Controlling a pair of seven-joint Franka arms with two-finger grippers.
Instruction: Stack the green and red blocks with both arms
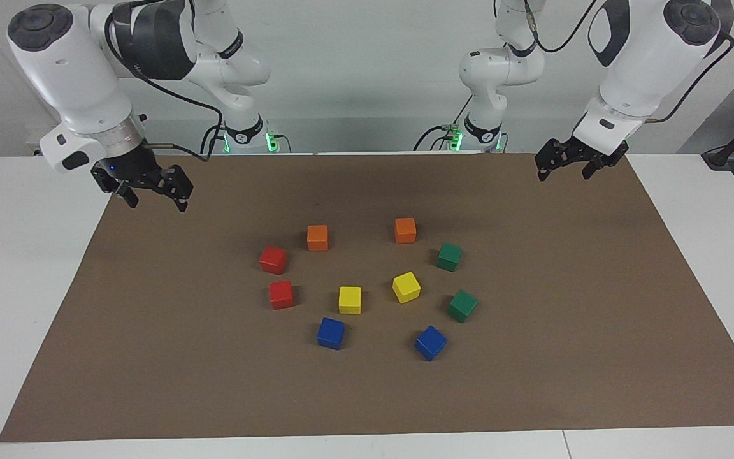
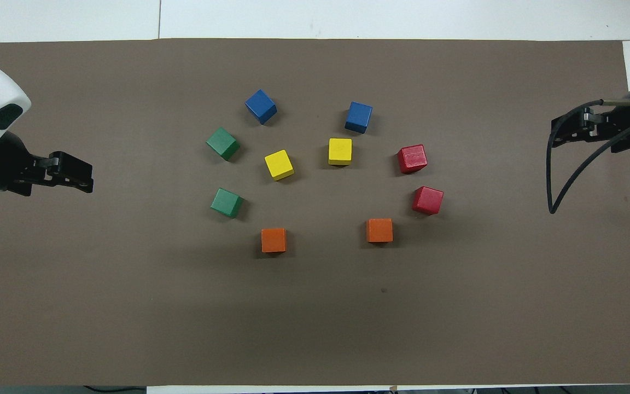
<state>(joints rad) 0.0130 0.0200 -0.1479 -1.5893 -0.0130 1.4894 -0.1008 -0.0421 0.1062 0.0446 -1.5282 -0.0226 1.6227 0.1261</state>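
Two dark green blocks (image 1: 449, 256) (image 1: 462, 305) sit on the brown mat toward the left arm's end; in the overhead view they are the nearer one (image 2: 226, 202) and the farther one (image 2: 223, 143). Two red blocks (image 1: 273, 259) (image 1: 281, 294) sit toward the right arm's end, also seen from overhead (image 2: 427, 200) (image 2: 412, 158). All four stand apart, none stacked. My left gripper (image 1: 564, 171) (image 2: 82, 178) hangs open and empty over the mat's edge at its own end. My right gripper (image 1: 153, 194) (image 2: 558, 131) hangs open and empty over the mat's edge at its end.
Two orange cubes (image 1: 317, 237) (image 1: 405, 230) lie nearest the robots, two yellow cubes (image 1: 350, 299) (image 1: 406, 287) in the middle, and two blue cubes (image 1: 331, 333) (image 1: 431, 342) farthest. The brown mat (image 1: 564, 357) covers a white table.
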